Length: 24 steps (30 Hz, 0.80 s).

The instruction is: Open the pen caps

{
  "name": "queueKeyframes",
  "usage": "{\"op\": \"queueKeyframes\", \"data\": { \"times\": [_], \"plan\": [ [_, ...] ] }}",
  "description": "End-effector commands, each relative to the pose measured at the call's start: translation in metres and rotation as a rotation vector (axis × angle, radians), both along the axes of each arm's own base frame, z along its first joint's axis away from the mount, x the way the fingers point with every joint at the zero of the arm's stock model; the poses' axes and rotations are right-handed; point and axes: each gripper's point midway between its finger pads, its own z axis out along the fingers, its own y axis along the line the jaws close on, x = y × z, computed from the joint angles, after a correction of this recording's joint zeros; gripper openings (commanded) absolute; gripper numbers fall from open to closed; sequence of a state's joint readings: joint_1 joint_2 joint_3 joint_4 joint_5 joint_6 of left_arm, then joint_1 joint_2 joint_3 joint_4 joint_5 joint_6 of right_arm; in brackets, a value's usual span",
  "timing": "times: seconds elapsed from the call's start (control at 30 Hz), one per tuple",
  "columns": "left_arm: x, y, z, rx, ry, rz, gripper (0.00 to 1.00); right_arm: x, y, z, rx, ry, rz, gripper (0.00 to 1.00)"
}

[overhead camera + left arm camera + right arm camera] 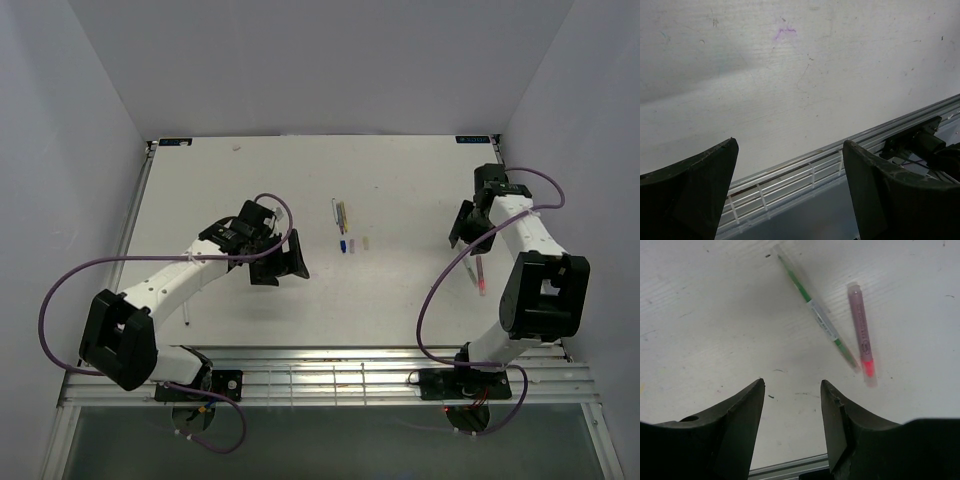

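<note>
Our right gripper (792,382) has its jaws apart with nothing between them, over the bare table (700,315). Just beyond it lie a green pen (815,315) and a pink pen (861,332), near ends close together. Our left gripper (790,141) is spread wide, empty too. Mid-table we've got more pens (340,214), with the pen caps (352,244) just nearer.

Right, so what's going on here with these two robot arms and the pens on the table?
Nothing is being held just now. The right arm hangs with its jaws apart and empty above a thin pink plastic pen and a thin green-and-white pen, which lie near each other on the white table. The left arm has its jaws wide open too, holding nothing. A few more thin pens and some tiny short caps lie mid-table, away from both arms.
</note>
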<state>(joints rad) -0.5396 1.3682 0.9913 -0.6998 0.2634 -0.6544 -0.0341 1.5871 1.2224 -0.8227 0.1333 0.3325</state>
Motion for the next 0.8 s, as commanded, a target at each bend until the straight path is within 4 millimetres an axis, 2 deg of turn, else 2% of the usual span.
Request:
{"op": "queueKeyframes", "data": {
  "times": [0.0,0.13,0.3,0.47,0.77],
  "plan": [
    [0.000,-0.007,0.014,-0.082,-0.078,-0.038,0.95,0.010,-0.021,0.018,-0.072,-0.090,0.020,0.55],
    [-0.006,-0.007,0.016,-0.105,-0.100,-0.067,0.95,0.026,-0.027,0.012,-0.070,-0.097,0.044,0.52],
    [-0.010,-0.007,0.020,-0.120,-0.116,-0.097,0.95,0.032,-0.027,-0.010,-0.053,-0.062,0.114,0.48],
    [-0.016,-0.007,0.021,-0.138,-0.123,-0.110,0.95,0.035,-0.031,-0.023,-0.072,-0.039,0.176,0.45],
    [-0.024,-0.003,0.018,-0.148,-0.110,-0.088,0.95,0.019,-0.041,-0.050,-0.102,0.032,0.209,0.43]
  ]
}}
